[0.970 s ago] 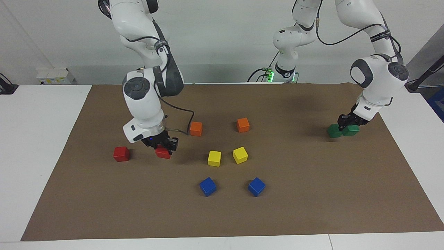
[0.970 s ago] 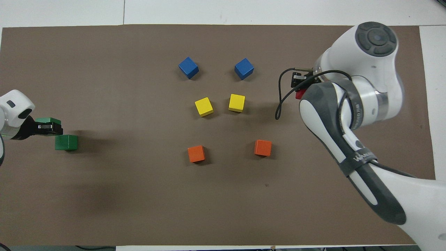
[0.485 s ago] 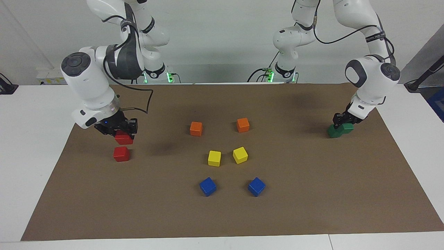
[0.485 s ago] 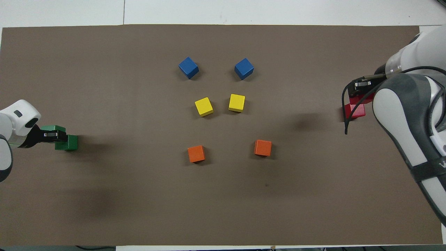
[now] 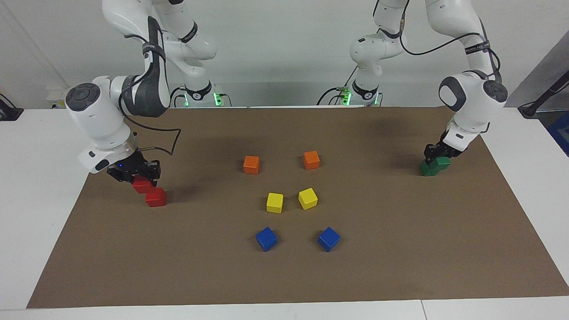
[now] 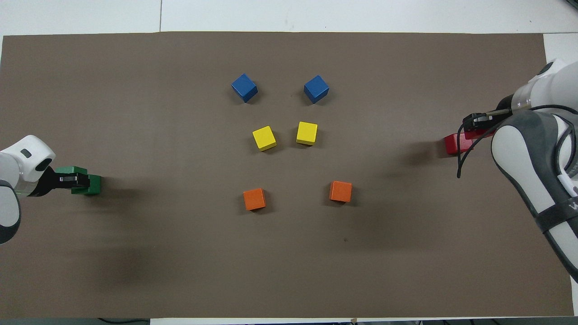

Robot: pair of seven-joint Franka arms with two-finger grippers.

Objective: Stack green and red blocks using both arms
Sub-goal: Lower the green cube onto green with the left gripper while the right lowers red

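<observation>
Neither stack done. Right end effector (image 5: 143, 178) pinches a red block (image 5: 142, 184) beside its mate (image 5: 155, 197); left end effector (image 5: 435, 153) pinches a green block (image 5: 441, 163) partly over the other green block (image 5: 426, 169).

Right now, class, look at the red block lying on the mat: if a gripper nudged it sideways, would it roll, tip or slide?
The resting red block would probably slide: it is a flat-faced cube on the brown mat. Its glossy faces may slip between fingers. It looks rigid, like the red block held by the right gripper.
</observation>
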